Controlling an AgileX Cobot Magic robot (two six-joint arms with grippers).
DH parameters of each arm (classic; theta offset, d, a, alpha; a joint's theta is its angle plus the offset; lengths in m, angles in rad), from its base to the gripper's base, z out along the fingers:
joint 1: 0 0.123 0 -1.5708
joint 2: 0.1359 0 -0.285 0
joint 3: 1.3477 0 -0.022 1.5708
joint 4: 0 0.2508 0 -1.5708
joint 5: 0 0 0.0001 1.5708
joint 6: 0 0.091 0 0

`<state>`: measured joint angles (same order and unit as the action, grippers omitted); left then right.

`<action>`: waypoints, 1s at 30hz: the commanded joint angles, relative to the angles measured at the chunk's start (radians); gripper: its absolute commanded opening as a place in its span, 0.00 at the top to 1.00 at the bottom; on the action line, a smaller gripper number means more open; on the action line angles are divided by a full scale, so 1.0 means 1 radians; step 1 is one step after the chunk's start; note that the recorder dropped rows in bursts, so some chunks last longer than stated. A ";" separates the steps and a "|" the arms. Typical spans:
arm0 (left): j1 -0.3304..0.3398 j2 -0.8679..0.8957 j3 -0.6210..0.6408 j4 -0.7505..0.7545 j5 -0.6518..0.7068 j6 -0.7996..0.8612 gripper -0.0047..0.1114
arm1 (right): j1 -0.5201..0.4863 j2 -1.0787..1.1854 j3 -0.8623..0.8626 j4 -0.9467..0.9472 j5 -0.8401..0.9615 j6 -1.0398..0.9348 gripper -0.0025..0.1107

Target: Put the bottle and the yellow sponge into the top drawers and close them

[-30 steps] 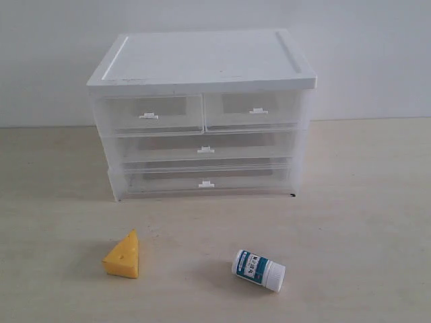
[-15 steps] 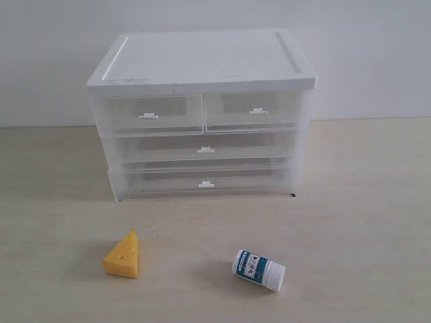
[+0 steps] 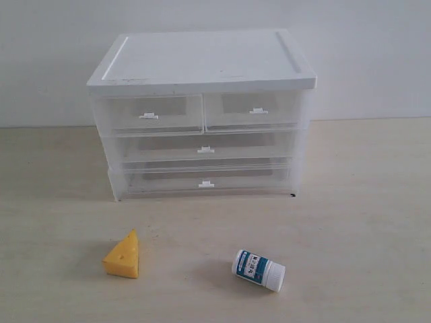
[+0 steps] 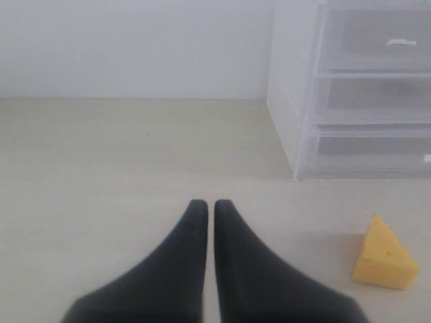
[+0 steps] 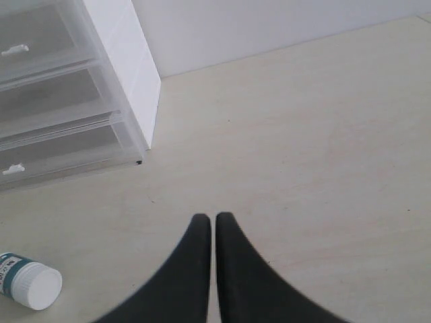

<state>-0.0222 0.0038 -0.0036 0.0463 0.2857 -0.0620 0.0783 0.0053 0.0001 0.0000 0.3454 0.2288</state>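
Before top drawers (image 3: pixel 151 113) | yellow sponge (image 3: pixel 122 256), bottle (image 3: pixel 258 269) well apart | left claw (image 4: pixel 209 203), right claw (image 5: pixel 213 217) clenched

Supporting surface: a pale beige, faintly wood-grained tabletop (image 3: pixel 363 222) fills the lower two thirds of the exterior view and meets a plain white wall at the rear.

Items resting directly on it:

1. A translucent plastic drawer cabinet with an opaque white top panel (image 3: pixel 202 67) stands upright at the upper centre of the frame, towards the rear of the surface. A small dark speck (image 3: pixel 291 196) shows at its lower right front corner.
2. A yellow-orange wedge-shaped sponge with small holes (image 3: pixel 122 256) sits at lower left with its point upward, well apart from the cabinet.
3. A small white plastic bottle with a ribbed white cap and a teal-and-white label (image 3: pixel 258 269) lies on its side at lower centre-right, cap towards the right edge, apart from the sponge.
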 commanded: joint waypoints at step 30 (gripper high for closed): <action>0.002 -0.004 -0.006 -0.849 -0.062 -0.044 0.93 | 0.001 -0.005 0.000 -0.005 -0.004 -0.003 0.98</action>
<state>-0.0222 0.0038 -0.0036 -0.7582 0.1909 -0.2043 0.0783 0.0053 0.0001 0.0000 0.3454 0.2288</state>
